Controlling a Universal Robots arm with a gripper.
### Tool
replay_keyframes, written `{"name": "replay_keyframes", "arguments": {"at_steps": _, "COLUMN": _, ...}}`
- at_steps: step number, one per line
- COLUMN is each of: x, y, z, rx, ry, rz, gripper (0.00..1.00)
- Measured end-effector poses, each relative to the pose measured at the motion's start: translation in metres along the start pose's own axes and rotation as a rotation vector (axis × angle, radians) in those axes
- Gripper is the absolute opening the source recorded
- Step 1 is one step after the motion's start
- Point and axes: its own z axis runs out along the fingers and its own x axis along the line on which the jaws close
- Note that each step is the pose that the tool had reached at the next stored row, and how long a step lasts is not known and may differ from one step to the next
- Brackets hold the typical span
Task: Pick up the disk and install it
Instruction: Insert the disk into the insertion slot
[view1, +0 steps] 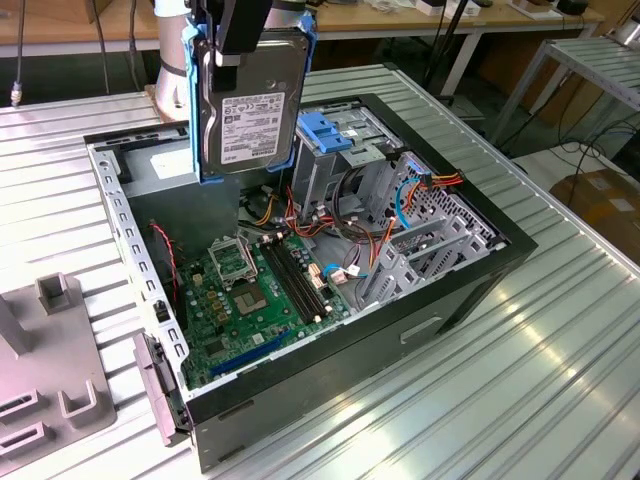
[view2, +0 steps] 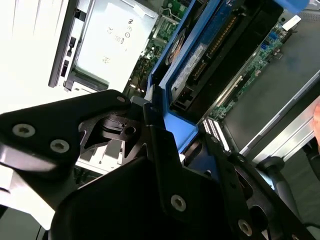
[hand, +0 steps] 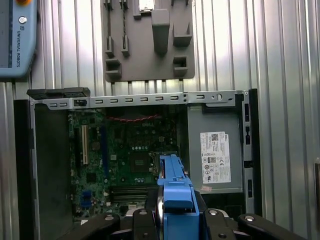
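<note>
Hanging upright from the gripper (view1: 234, 50), the disk (view1: 250, 108) is up in the air above the open computer case (view1: 400, 335), its white label turned toward the exterior view. The gripper is clamped tight on the blue bracket at the disk's upper edge. The second wrist view shows that hold close up: black fingers (view2: 160, 145) pinch the blue frame, and the drive's dark body runs away from them. The first wrist view looks straight down past the bracket's narrow edge into the case, where the exterior view sees the inside at a slant.

Inside the case lie a green motherboard (view1: 245, 290), a grey power supply (hand: 215, 150) with a white label, and a grey metal drive cage (view1: 312, 180) topped by a blue latch (view1: 325, 130). Orange and red cables (view1: 445, 180) are bunched beside the cage. The cage stands just beside the disk, on the exterior view's right, and the two are apart.

Outside the case, on the ribbed metal table (view1: 540, 380), a grey fixture plate (hand: 145, 70) lies next to the case's rim, with the corner of a teach pendant (hand: 15, 50) near it
</note>
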Motion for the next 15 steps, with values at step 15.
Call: {"name": "replay_keyframes", "arguments": {"at_steps": 15, "x": 0.0062, "y": -0.0154, "z": 0.0019, "rx": -0.0001, "ry": 0.0001, "rz": 0.000, "gripper": 0.37}}
